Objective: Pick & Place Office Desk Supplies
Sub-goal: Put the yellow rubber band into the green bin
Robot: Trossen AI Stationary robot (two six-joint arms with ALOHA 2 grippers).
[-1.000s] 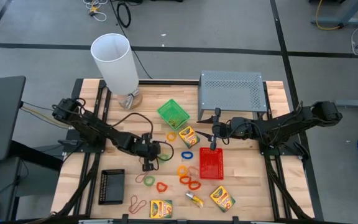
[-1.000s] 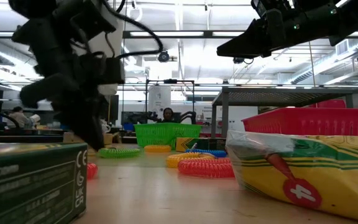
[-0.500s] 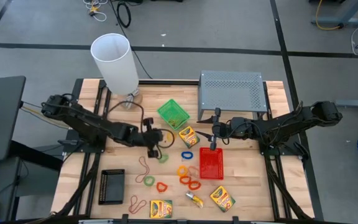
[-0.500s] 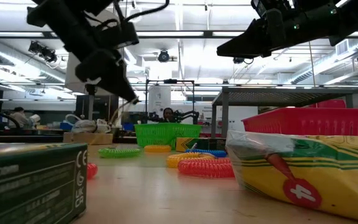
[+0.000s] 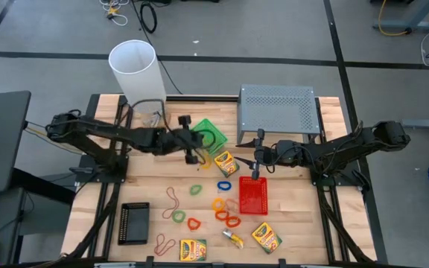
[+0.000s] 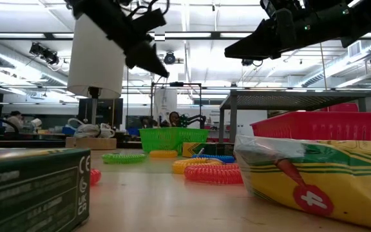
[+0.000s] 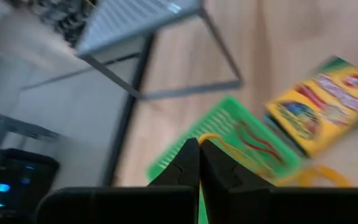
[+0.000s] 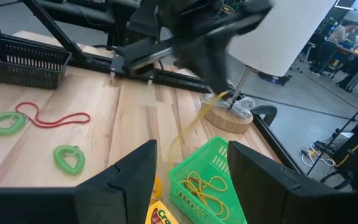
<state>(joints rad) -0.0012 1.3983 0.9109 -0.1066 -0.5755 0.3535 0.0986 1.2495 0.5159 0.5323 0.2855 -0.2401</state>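
Observation:
My left gripper (image 5: 195, 153) is shut on a thin tan rubber band (image 8: 194, 121), just left of the green tray (image 5: 208, 135), which holds more tan bands (image 8: 204, 183). In the low view it hangs high (image 6: 154, 64). My right gripper (image 5: 255, 160) waits open over the red tray (image 5: 252, 195). Crayon boxes lie flat beside the green tray (image 5: 226, 162) and at the near edge (image 5: 193, 249), (image 5: 266, 237). Coloured loop bands lie mid-table: green (image 5: 195, 189), blue (image 5: 224, 184), orange (image 5: 220, 203), red (image 5: 193, 222). My left gripper pinches the rubber band's upper end (image 8: 218, 98) between its two fingertips (image 7: 199, 149). The fingers slant downward from the table's left. The band hangs slack below them, lifted off the wood; whether its lower end (image 8: 178, 144) touches the green tray I cannot tell.
A tall white cylinder (image 5: 138, 74) on a wooden foot stands at the far left. A grey perforated riser (image 5: 278, 108) sits at the far right. A black tray (image 5: 134, 222) and reddish rubber bands (image 5: 172, 198) lie near left.
My left gripper, shut throughout, has risen and swung from the table's middle left toward the far edge and the green tray, rolling its wrist as it went. The rubber band has come up with it and now hangs clear of the wood.

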